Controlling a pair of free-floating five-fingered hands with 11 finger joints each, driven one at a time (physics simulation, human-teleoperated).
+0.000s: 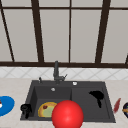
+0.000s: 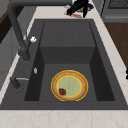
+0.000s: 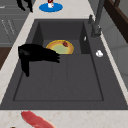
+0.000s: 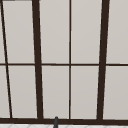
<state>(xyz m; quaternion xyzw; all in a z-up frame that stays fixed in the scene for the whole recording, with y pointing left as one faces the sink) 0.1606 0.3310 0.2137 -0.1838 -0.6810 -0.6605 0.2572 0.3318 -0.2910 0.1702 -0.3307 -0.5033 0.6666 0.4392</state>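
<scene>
My right hand (image 1: 98,95) hovers over the flat right half of the dark sink (image 1: 105,117), open and holding nothing. In the right side view the right hand (image 3: 37,53) has straight fingers stretched toward the faucet side. My left hand (image 1: 25,109) hangs at the sink's front left corner with fingers pointing down, also empty; it shows again as the left hand (image 3: 25,4) at the top of that side view. A yellow-rimmed plate (image 2: 69,85) with a green centre and a small red piece lies in the deep left basin. A big red ball (image 1: 67,114) covers the sink's front edge.
A dark faucet (image 1: 56,72) rises behind the basin. A blue plate (image 1: 5,105) carrying a small red and white item sits on the left counter. On the right counter lie a long red thing (image 1: 116,105) and a dark bowl (image 1: 125,109). A window fills the wall above.
</scene>
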